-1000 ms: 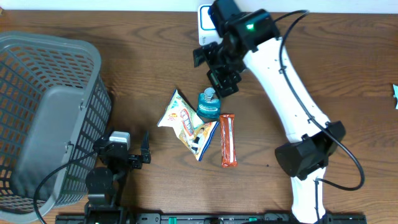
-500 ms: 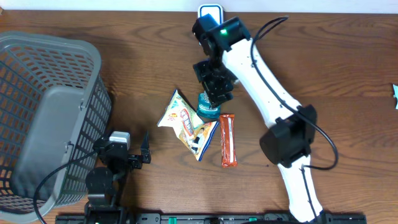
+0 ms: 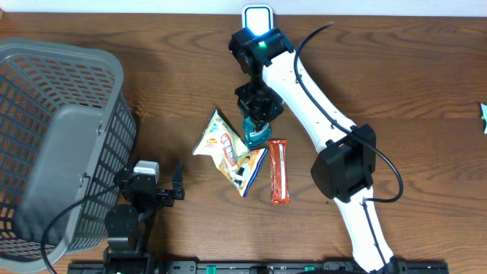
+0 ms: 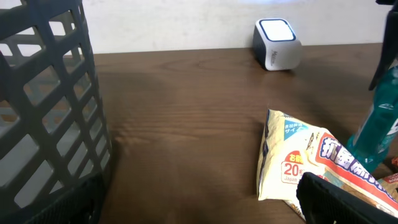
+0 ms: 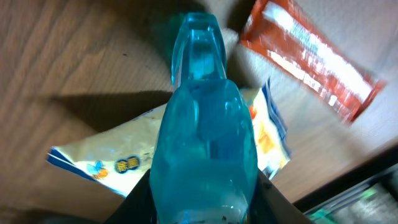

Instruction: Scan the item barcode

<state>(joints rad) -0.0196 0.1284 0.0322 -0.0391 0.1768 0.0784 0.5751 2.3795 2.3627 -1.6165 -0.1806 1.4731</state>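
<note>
A teal bottle (image 3: 256, 134) stands mid-table, leaning against a white and yellow snack packet (image 3: 224, 148). My right gripper (image 3: 259, 106) has come down over it from above. In the right wrist view the bottle (image 5: 205, 137) fills the gap, with the dark fingers (image 5: 142, 196) pressed on both sides of it, so the right gripper (image 5: 204, 190) is shut on it. The white barcode scanner (image 3: 256, 17) sits at the table's far edge, just behind the arm. My left gripper (image 3: 169, 190) rests open near the front edge, nothing between its fingers (image 4: 342, 199).
An orange snack bar (image 3: 279, 171) lies right of the bottle. A large grey mesh basket (image 3: 61, 144) fills the left side, close to the left gripper. From the left wrist, the scanner (image 4: 277, 43) and packet (image 4: 305, 162) lie ahead.
The right arm swung left and lowered onto the teal bottle, and its jaws closed from wide open onto the bottle's sides. The left arm has not moved.
</note>
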